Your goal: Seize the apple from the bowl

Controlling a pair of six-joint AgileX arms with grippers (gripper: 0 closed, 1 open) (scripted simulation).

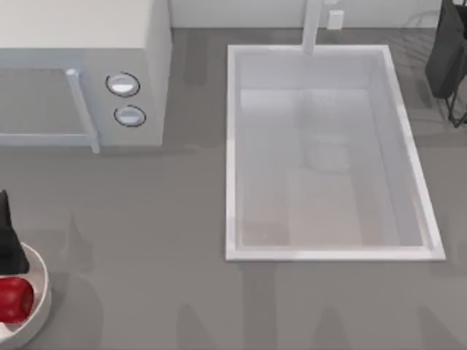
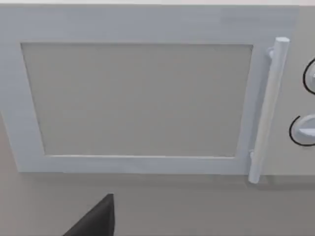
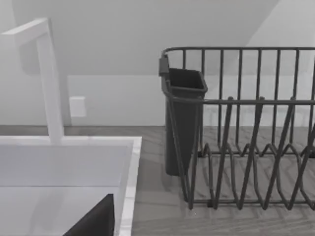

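Left gripper (image 1: 9, 240): dark shape at top view's left edge, over far rim of bowl (image 1: 40, 288); can't tell if clenched or released. Apple (image 1: 14, 299) sits in bowl, just beside gripper on near side, touching or not — can't tell. Bowl at table's near-left corner. Microwave (image 1: 80, 73) behind it, door w/ handle (image 2: 268, 108) facing left wrist cam. Sink (image 1: 328, 153) mid-right. Right wrist view: faucet (image 3: 49, 78), dish rack (image 3: 246, 128).
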